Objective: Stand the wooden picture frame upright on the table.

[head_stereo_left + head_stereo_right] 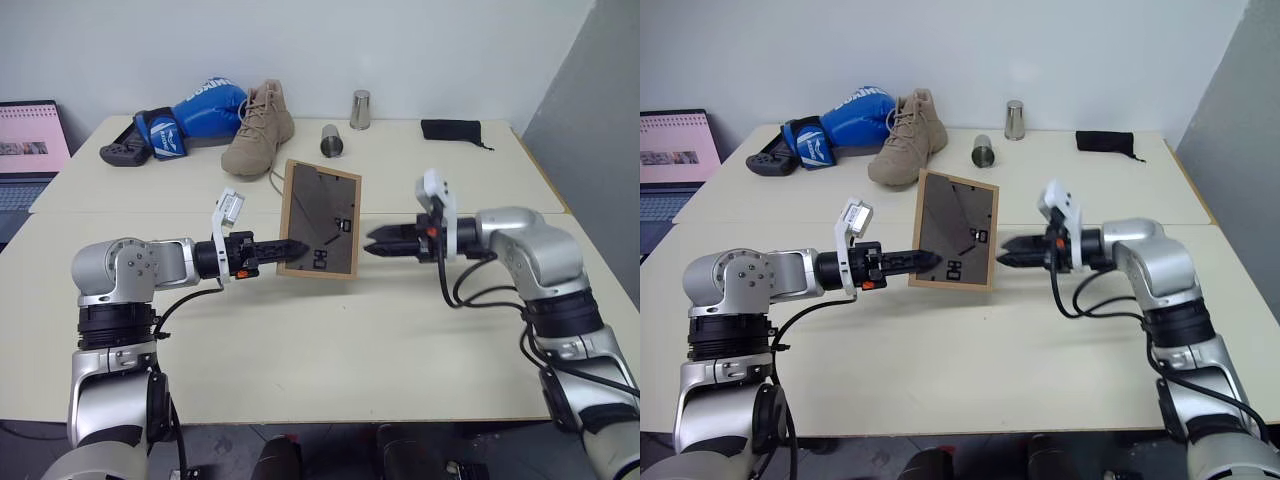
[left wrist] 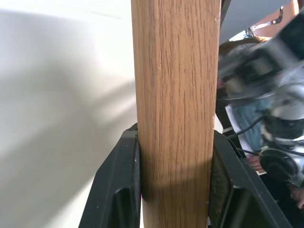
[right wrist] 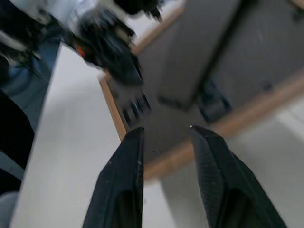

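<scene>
My left hand [image 1: 296, 250] had the wooden picture frame [image 1: 320, 220] pinched by its near side rail — in the left wrist view the light-wood rail [image 2: 173, 114] ran straight up between my two black fingers [image 2: 116, 190], which pressed on it from either side. The frame stood off the tip of that hand, roughly upright with a slight lean, its dark grey back panel turned toward me and its lower edge held up clear of the bench [image 1: 330, 350].

My right hand [image 1: 372, 243] sat just beside the frame's other side rail, pointing at it from the opposite direction and level with my left. Its fingers [image 3: 126, 175] were parted with a clear gap and held nothing; past their tips, in the right wrist view, lay the grey back and the wood border [image 3: 232, 121], close but apart.

Beyond both hands, on the far half of the bench, lay a blue boxing glove [image 1: 195, 115] with white lettering too small to read, a tan boot [image 1: 258, 128], a black controller [image 1: 122, 153], two metal cups — one on its side [image 1: 332, 141], one standing [image 1: 360, 109] — and a black pouch [image 1: 452, 130]. A laptop [image 1: 28, 150] with a pink screen stood off past my left arm.
</scene>
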Tool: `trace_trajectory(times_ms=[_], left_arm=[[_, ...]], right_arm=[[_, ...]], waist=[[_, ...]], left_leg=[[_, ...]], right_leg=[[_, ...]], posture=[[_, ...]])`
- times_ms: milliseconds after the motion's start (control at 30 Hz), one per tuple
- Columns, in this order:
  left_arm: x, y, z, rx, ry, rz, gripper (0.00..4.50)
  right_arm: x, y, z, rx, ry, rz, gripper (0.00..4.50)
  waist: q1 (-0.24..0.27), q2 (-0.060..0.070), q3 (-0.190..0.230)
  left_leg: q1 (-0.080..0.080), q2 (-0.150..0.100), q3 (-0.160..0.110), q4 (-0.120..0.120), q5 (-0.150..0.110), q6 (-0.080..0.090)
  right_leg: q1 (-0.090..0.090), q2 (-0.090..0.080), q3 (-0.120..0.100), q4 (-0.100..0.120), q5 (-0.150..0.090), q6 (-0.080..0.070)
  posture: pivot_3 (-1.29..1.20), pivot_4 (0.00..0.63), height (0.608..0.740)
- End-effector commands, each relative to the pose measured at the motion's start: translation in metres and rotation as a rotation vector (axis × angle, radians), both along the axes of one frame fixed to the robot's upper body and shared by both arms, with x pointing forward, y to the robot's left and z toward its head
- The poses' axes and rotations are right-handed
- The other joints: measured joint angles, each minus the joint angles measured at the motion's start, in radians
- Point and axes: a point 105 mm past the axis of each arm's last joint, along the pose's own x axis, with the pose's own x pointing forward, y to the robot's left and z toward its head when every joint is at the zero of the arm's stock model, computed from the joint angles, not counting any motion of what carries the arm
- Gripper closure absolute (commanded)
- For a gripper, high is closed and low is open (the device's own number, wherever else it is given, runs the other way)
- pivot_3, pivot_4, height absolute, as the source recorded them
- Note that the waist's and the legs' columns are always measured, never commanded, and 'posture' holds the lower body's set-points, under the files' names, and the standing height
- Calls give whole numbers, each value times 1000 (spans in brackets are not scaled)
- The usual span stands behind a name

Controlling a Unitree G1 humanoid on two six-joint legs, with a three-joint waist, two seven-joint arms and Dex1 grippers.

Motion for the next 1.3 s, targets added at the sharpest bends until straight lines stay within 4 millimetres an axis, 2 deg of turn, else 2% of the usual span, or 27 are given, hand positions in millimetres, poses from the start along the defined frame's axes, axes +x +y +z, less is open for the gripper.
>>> trace_trajectory(times_ms=[33,200,433,533,667,833,1033,1067,1133,1200,1300], left_arm=[[-4,-8,24,-28,-119,-14,3203],[-9,-10,24,-28,-131,-17,3203],[-12,-7,28,-25,-144,-9,3203],[-12,-6,27,-22,-143,-3,3203],[-10,-3,27,-17,-142,11,3203],[-10,1,25,-8,-133,20,3203],[-13,1,24,-16,-126,14,3203],[-15,1,24,-22,-115,7,3203],[-21,2,23,-61,-51,-16,3203],[-26,3,22,-92,11,-40,3203],[-35,7,11,-106,105,-77,3203]], right_arm=[[4,15,26,67,-40,4,1771],[26,20,18,3,-112,-81,620],[26,26,19,21,-113,-53,620],[13,34,24,52,-103,27,620],[-29,41,32,86,-47,256,620],[-39,32,32,81,-2,296,620],[-25,13,22,42,3,207,620],[-16,4,17,22,-12,145,620],[0,-34,3,-57,-51,17,620],[1,-62,-6,-123,-66,-24,620],[5,-86,-19,-222,-172,-73,620]], waist=[[0,0,0],[6,0,0],[10,0,0],[11,0,0],[13,0,0],[16,0,0],[15,0,0],[15,0,0],[16,0,0],[23,0,0],[24,-1,1]], left_leg=[[0,0,0,0,0,0],[-1,-1,0,0,0,0],[-1,-1,1,0,0,0],[-1,0,1,0,0,0],[-2,-1,1,-1,0,0],[-1,-1,0,-1,0,0],[-1,0,0,0,0,0],[-1,0,1,0,0,0],[-1,0,1,0,0,0],[-2,-1,1,0,0,0],[-3,-2,1,0,0,0]], right_leg=[[0,0,0,0,0,0],[0,-1,0,-1,0,0],[0,-1,0,-1,0,0],[0,-1,0,-1,0,0],[-1,-1,0,-1,0,0],[-1,-1,-1,-1,0,0],[-1,-1,-1,-1,0,0],[-1,-1,-1,-1,0,0],[-1,-1,-1,-1,0,0],[0,-1,-1,-2,0,0],[0,-1,0,-4,0,0]], posture=[[0,150,740],[0,150,740],[0,150,740],[0,150,740],[0,150,740],[0,150,740],[0,150,740],[0,150,740],[0,150,740],[0,150,740],[0,150,740]])
